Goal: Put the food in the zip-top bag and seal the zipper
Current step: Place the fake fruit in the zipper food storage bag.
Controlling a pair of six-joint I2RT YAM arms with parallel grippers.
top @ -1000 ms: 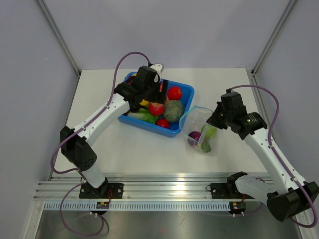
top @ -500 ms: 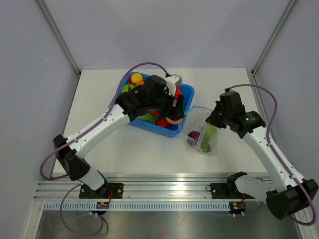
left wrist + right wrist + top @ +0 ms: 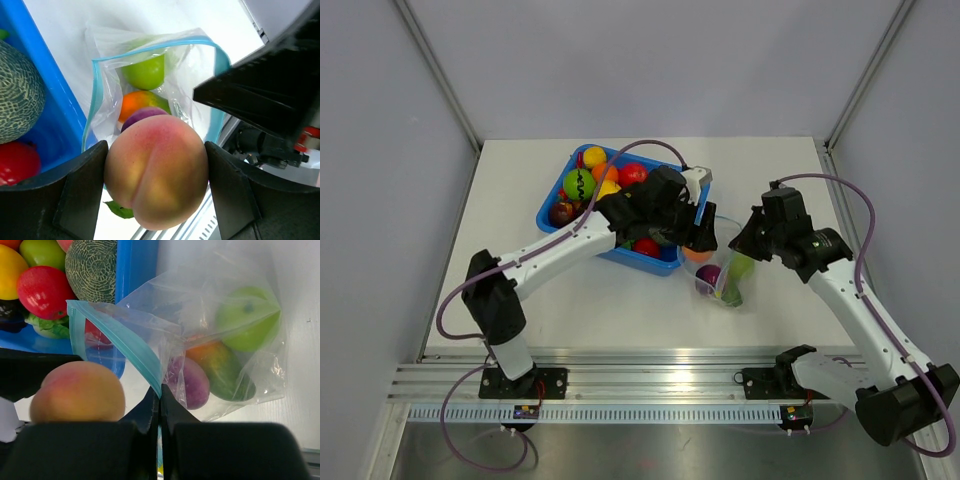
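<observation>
Peach-pink blushing into yellow, glossy and cleft down the middle, a toy peach (image 3: 156,175) sits clamped between the two dark fingers of the left gripper (image 3: 155,150), with a green leaf (image 3: 119,209) showing at its lower edge. It hangs right at the open mouth of the zip-top bag (image 3: 102,110), a clear, crinkly pouch lying on the white table (image 3: 590,300) just beside the near right corner of the blue bin (image 3: 55,100). The zipper (image 3: 150,49), a thin pale blue-green strip, is parted into a wide loop. Inside the pouch lie a green apple (image 3: 247,320), an orange-and-green piece (image 3: 220,367) and a rounded purple piece (image 3: 187,382), bunched together toward the closed end. The right gripper (image 3: 160,402) has its fingers pressed together on one side of the mouth edge, pinching the strip and holding it up. In the bin, a netted green melon (image 3: 92,265) rests against the wall nearest the bag, with a red fruit (image 3: 45,290) beside it. Farther back, the overhead view shows a yellow ball (image 3: 593,157) and a green ball with a black zigzag (image 3: 578,184) among more coloured pieces.
</observation>
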